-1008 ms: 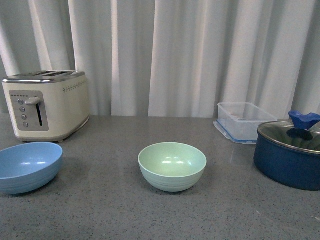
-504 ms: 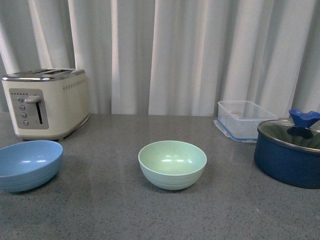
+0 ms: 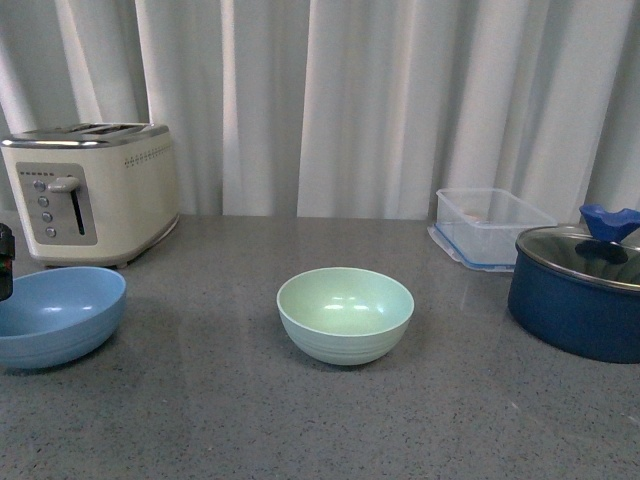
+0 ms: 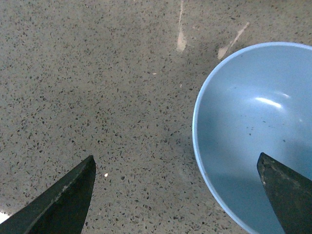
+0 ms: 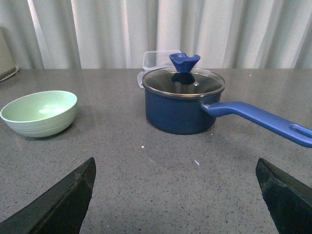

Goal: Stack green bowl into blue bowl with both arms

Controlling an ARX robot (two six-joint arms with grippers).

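Observation:
The pale green bowl stands upright and empty at the middle of the grey counter; the right wrist view shows this green bowl too. The light blue bowl sits at the far left, also empty. My left gripper hangs open above the blue bowl, one finger over its inside and the other over bare counter, straddling the rim. A black bit of that arm shows at the front view's left edge. My right gripper is open over bare counter, apart from both bowls.
A cream toaster stands behind the blue bowl. A dark navy pot with glass lid is at the right, its long handle sticking out sideways. A clear plastic container sits behind it. White curtains close the back.
The front view has shifted a little, so everything sits slightly higher in frame. A black part of the left arm has come into view at the left edge, by the blue bowl.

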